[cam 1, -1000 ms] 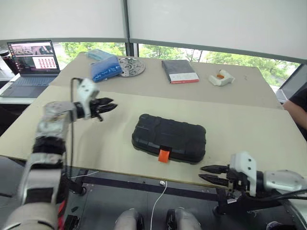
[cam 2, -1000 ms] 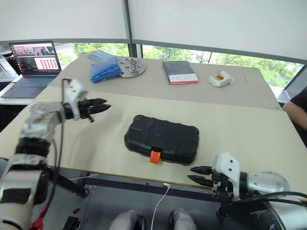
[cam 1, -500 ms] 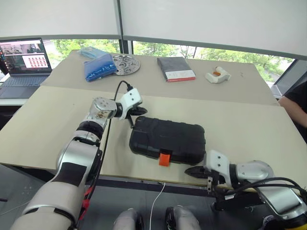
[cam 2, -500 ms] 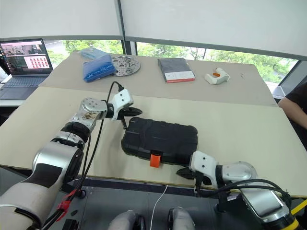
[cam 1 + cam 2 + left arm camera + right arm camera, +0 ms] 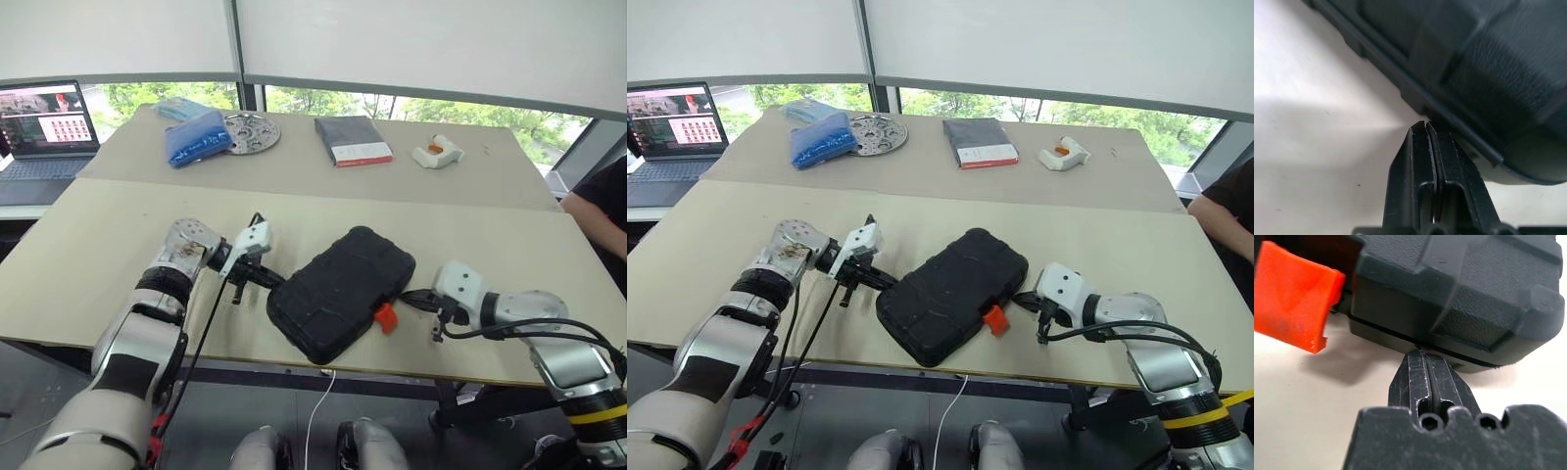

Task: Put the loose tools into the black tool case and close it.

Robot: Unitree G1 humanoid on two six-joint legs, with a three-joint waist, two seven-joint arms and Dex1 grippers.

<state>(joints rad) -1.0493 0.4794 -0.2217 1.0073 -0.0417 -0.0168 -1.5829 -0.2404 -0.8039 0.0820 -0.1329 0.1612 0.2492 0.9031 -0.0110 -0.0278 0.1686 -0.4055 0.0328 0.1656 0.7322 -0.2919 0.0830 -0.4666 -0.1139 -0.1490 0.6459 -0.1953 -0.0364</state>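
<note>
On the near beige table [image 5: 118,245], the black tool case [image 5: 341,291] is seen closed and lying at a slant, its orange latch [image 5: 386,316] facing the near-right edge.

Left gripper [image 5: 272,280] is reached in from the left, forearm low over the table, fingers pointed right and slightly down. Its fingers are pressed together, nothing pinched; in the left wrist view the tips [image 5: 1424,128] are set right at the case's lower rim, at the seam, touching or just shy of it.

Right gripper [image 5: 1024,299] is brought in from the right, arm bent along the table's near edge, pointed left toward the case. Its fingers [image 5: 1425,377] are likewise pressed together and empty, tips against the underside edge of the case corner, just beside the latch [image 5: 1295,296].

Case is thus bracketed between both grippers, one at each end. Lid is down; contents cannot be seen.

On the far table: a blue bag [image 5: 196,136], a round metal plate [image 5: 250,131] just beside it, a dark grey book [image 5: 351,140] with a red-white label, and a small white-orange item [image 5: 437,153]. A laptop [image 5: 47,132] is open at far left. A person's dark sleeve [image 5: 600,206] is visible at the right edge.
</note>
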